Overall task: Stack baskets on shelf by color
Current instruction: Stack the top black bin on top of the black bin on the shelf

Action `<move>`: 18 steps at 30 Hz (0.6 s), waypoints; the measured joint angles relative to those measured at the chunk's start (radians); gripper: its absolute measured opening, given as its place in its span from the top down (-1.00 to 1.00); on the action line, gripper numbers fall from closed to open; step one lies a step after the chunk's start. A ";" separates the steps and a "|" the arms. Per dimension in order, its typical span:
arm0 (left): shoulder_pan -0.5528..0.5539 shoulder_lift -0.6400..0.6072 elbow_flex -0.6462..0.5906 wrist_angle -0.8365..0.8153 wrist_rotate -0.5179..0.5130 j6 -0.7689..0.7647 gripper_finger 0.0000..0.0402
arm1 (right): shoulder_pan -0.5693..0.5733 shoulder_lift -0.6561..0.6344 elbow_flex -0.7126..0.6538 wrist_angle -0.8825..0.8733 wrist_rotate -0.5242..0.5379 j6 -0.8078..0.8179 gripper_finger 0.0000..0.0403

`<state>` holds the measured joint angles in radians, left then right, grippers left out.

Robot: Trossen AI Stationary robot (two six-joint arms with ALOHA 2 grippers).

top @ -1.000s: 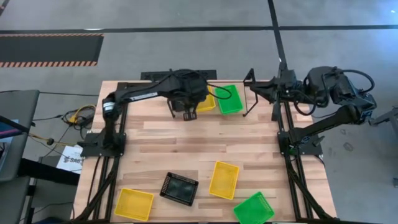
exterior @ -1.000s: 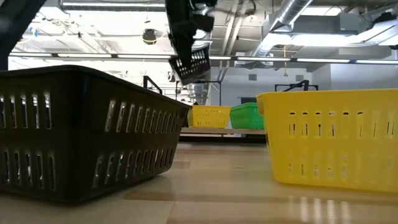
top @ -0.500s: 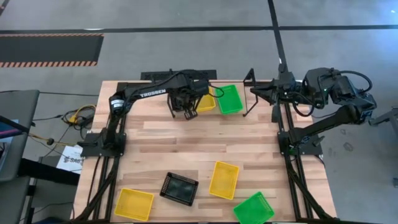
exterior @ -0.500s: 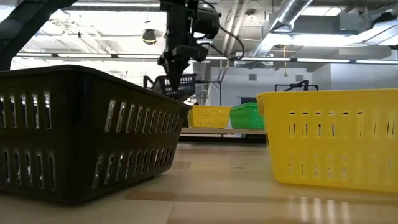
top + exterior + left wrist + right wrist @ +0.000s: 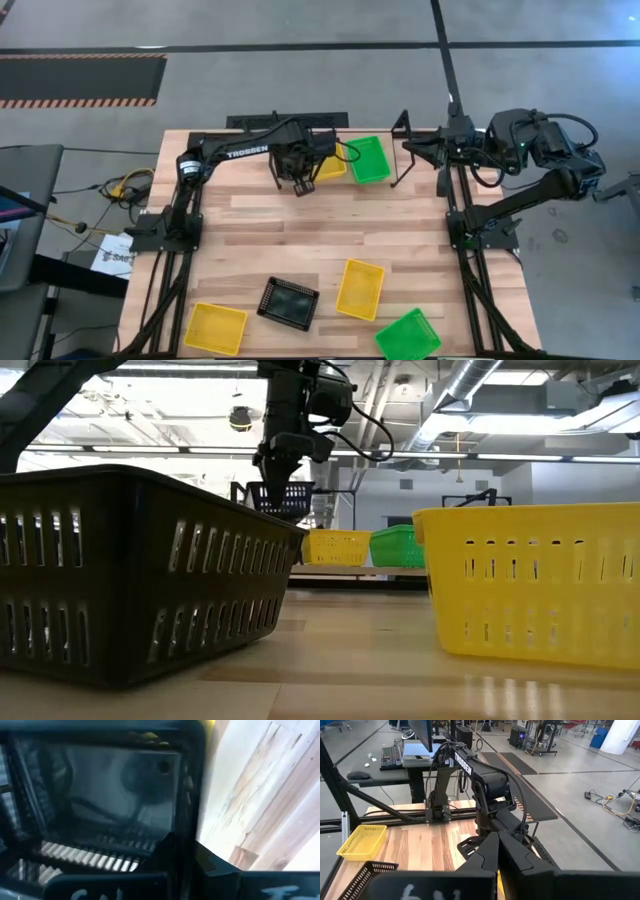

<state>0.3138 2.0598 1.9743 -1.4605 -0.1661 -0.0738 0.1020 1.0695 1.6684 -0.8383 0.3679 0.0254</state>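
My left gripper (image 5: 300, 172) reaches over the shelf's left end at the table's far edge and is shut on a black basket (image 5: 283, 500). That basket hangs level, higher than the yellow basket (image 5: 337, 546) and green basket (image 5: 397, 545) standing side by side on the shelf (image 5: 398, 128). What lies under it is hidden. The black basket's inside (image 5: 95, 795) fills the left part of the left wrist view. On the near table rest two yellow baskets (image 5: 215, 328) (image 5: 360, 288), one black (image 5: 288, 303) and one green (image 5: 408, 335). My right gripper (image 5: 496, 851) waits shut at the far right. My left gripper holds the black basket by one side wall at its rim (image 5: 192, 805), coming from above and pointing down. One finger (image 5: 172, 857) seems to be inside the wall and the other outside. The basket hangs upright and level below the fingers (image 5: 275, 468).
The shelf's thin posts (image 5: 403, 150) stand beside the green basket. The right arm (image 5: 520, 140) is folded past the table's right edge. The middle of the wooden table (image 5: 320, 225) is bare. A big black basket (image 5: 130, 570) and a yellow one (image 5: 530, 580) stand close to the low camera.
My left gripper has come down and moved toward the table's far edge and slightly left, still shut on the black basket. The basket was tipped and high a second ago. It now hangs level and lower, over the shelf's left end.
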 joint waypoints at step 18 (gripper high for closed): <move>-0.003 0.000 0.000 -0.076 -0.041 0.133 1.00 | 0.000 0.000 0.000 0.000 0.000 0.000 0.87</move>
<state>0.3105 2.0598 1.9743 -1.5364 -0.2068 0.0593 0.1021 1.0695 1.6684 -0.8387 0.3676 0.0257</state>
